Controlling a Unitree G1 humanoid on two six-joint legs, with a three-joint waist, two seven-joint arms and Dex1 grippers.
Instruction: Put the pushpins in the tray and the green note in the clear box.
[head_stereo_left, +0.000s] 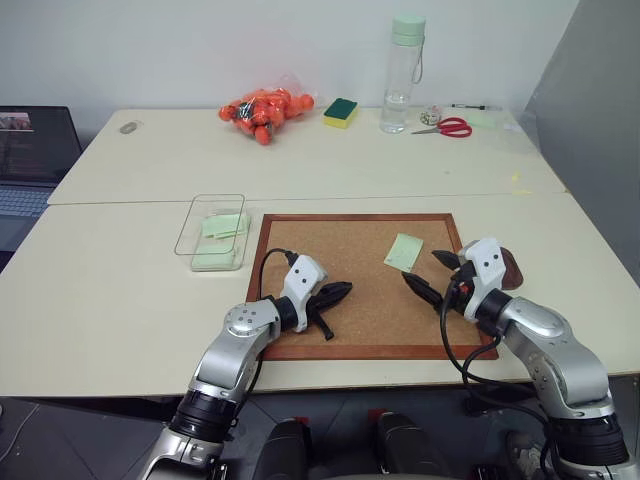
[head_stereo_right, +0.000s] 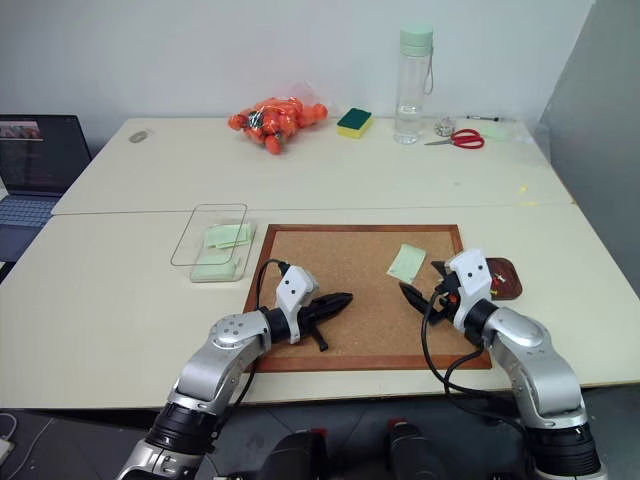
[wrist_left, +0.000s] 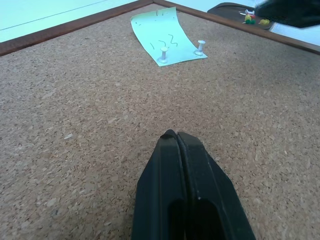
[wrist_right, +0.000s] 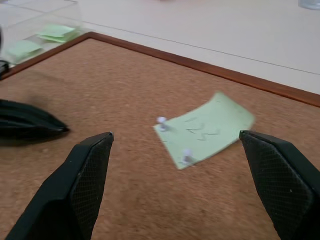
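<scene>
The green note (head_stereo_left: 404, 252) lies on the corkboard (head_stereo_left: 330, 270), held by two white pushpins (wrist_left: 163, 54) along one edge. My right gripper (head_stereo_left: 422, 268) is open just in front of the note, with the note between its spread fingers in the right wrist view. The tray (head_stereo_right: 500, 278), a dark reddish-brown dish holding a few coloured pushpins, sits off the board's right edge, partly behind that wrist. My left gripper (head_stereo_left: 335, 293) is shut and empty, low over the board's near left part. The clear box (head_stereo_left: 212, 232) stands left of the board with pale green slips inside.
At the back of the table are a bag of orange items (head_stereo_left: 262, 112), a green-and-yellow sponge (head_stereo_left: 340, 112), a clear bottle (head_stereo_left: 402, 75) and red scissors (head_stereo_left: 445, 127). A laptop (head_stereo_left: 30, 160) sits at the far left.
</scene>
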